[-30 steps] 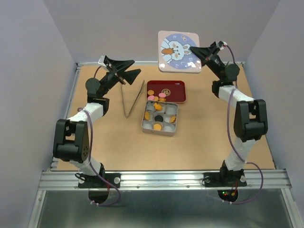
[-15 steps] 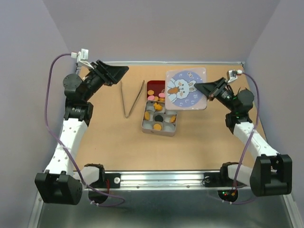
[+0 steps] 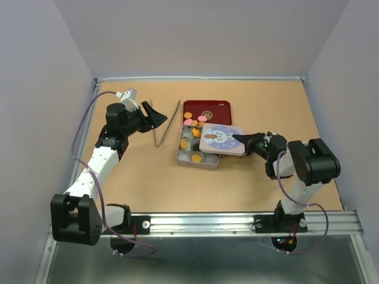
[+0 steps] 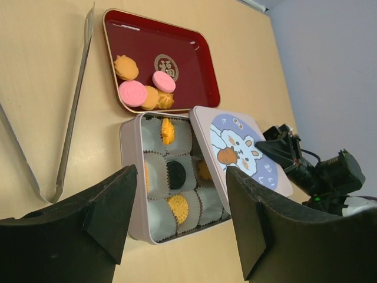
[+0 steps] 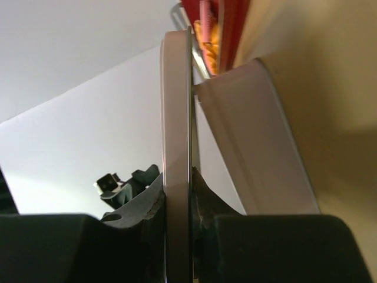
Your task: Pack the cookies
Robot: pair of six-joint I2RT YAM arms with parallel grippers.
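Your right gripper (image 3: 240,139) has brought lid (image 3: 221,140) down over right side of tin (image 4: 129,147), jaws clenched on lid edge. Your left gripper (image 3: 157,117) now lower, beside tongs (image 3: 170,121), jaws spread, empty. Cookies (image 4: 133,92): some in red tray (image 3: 207,106), others in tin cups.

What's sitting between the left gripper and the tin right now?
The metal tongs lie between the open left gripper and the tin, seen best in the top external view.
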